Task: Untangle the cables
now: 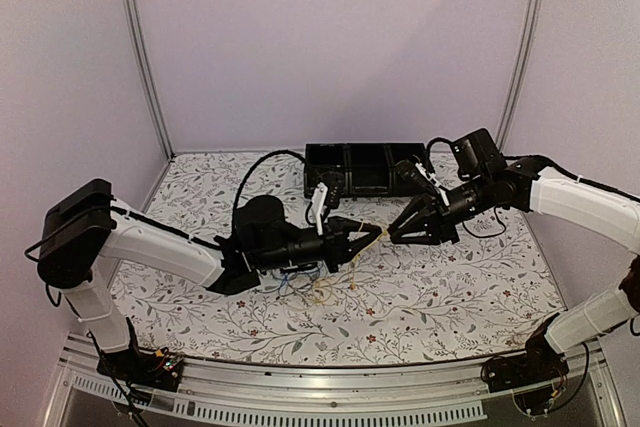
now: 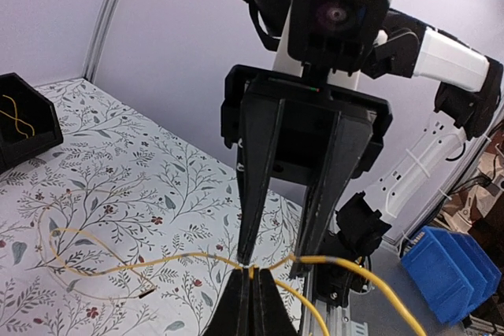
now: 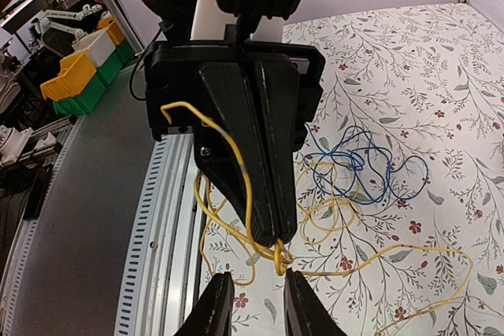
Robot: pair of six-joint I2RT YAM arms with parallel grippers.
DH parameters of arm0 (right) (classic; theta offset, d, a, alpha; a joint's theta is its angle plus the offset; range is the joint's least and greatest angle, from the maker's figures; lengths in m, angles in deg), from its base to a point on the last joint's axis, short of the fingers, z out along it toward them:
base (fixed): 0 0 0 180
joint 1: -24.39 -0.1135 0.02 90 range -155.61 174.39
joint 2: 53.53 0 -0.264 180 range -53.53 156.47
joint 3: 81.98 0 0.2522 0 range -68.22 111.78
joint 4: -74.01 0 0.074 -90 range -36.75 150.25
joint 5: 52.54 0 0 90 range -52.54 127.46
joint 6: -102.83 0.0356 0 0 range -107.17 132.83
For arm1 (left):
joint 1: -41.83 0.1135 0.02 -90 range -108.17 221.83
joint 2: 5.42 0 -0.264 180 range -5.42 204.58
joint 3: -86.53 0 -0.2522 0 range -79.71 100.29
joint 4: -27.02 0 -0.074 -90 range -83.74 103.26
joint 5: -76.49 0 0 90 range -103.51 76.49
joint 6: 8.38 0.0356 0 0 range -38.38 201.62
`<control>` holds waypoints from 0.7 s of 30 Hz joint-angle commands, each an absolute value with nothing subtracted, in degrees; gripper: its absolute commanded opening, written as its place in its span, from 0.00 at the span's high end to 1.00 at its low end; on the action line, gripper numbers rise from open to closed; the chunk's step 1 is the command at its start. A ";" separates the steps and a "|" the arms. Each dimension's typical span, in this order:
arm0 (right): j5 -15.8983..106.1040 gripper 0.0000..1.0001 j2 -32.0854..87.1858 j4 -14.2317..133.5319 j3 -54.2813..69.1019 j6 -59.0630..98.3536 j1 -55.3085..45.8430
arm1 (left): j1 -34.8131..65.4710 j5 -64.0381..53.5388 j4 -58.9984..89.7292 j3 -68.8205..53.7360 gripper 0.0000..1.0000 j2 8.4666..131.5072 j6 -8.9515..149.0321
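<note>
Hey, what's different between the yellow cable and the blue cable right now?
The yellow cable is pinched in the shut left gripper; the blue cable lies untouched on the table. Yellow spreads in long loops, blue is bunched tight. Both are thin and overlap in one tangle.

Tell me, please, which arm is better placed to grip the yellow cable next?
Right: the right tool stands open right at the yellow cable, while the left tool is shut on it.
</note>
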State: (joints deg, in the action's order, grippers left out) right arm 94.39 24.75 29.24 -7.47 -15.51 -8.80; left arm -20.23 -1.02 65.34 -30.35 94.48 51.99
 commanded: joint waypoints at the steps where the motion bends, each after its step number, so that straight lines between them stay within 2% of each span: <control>1: 93.45 0.74 25.74 28.34 -6.03 -16.43 -9.85 | -19.43 -0.05 64.64 -28.98 1.00 95.34 51.81; 15: 93.45 0.90 26.96 28.89 -5.83 -16.16 -10.41 | -19.34 0.68 65.15 -28.86 1.00 95.76 51.71; 21: 93.51 1.00 27.32 29.54 -5.92 -15.84 -10.41 | -19.33 0.81 65.76 -29.13 1.00 95.91 51.35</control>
State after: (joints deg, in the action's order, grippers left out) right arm 93.23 26.61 29.00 -7.43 -15.75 -9.78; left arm -20.21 0.60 64.68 -30.13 95.33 51.58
